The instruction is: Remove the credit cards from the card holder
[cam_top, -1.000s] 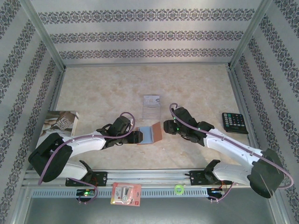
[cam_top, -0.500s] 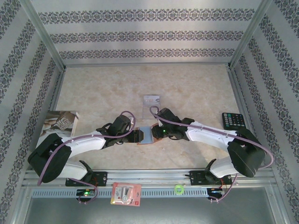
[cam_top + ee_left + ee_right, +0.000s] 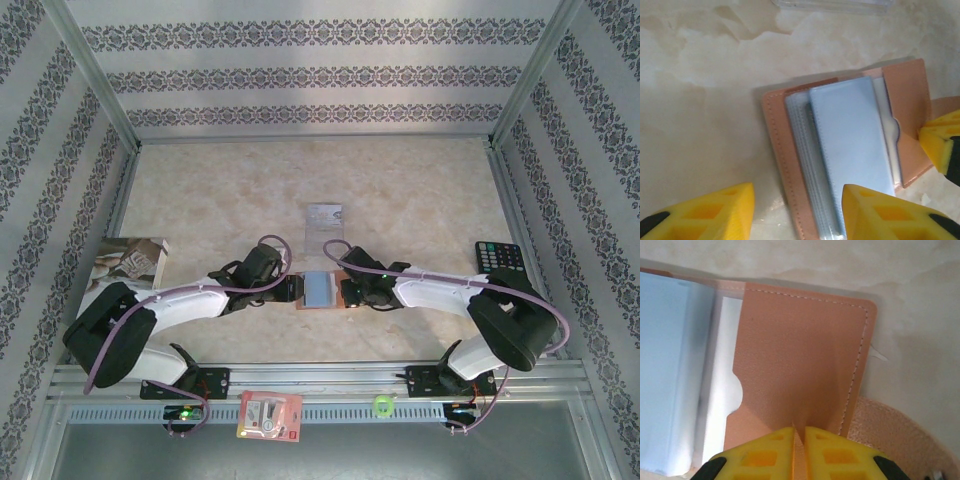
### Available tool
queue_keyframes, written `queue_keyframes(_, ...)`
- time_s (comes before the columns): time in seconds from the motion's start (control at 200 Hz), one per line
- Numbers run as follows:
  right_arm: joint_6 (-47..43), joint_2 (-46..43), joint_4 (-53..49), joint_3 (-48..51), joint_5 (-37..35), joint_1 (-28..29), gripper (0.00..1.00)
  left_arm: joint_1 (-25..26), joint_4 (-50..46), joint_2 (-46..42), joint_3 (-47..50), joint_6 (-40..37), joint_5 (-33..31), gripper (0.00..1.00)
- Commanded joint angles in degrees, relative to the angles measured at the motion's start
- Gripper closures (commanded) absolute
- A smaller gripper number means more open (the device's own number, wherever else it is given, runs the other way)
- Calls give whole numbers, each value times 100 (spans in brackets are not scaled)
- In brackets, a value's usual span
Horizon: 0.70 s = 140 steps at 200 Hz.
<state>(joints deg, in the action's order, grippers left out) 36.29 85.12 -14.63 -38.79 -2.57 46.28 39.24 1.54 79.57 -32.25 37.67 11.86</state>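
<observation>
My right pincer is clamped narrow on the brown flap of the card holder. The holder lies open on the desk, just below centre of the overhead view. My left pincer stands wide, one finger over the grey-blue panel and the other over bare desk. A pale edge shows at the pocket notch, the rest of it hidden. A clear plastic stand sits above the holder, cut off by the top of the left wrist view.
</observation>
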Motion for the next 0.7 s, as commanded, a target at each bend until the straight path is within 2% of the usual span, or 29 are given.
queue_keyframes(0.0, 141, 40, 7, 122, -337, 14, 85, -70, -311, 30, -99, -186, -325, 51)
queue_keyframes(0.2, 161, 26, 195, 212, -287, 22, 85, -57, -248, 284, -252, -311, -118, 54)
queue_keyframes(0.385, 48, -105, 448, 244, -148, 67, 79, -48, -240, 614, -347, -348, -131, 57)
queue_keyframes(0.46, -60, -227, 518, 223, -117, 115, 75, -48, -257, 707, -362, -365, -144, 57)
queue_keyframes(0.6, -365, -532, 707, 182, 122, 201, 55, -48, -233, 724, -351, -349, -144, 57)
queue_keyframes(0.695, -552, -543, 783, 75, 255, 270, 49, -46, -198, 748, -350, -339, -119, 57)
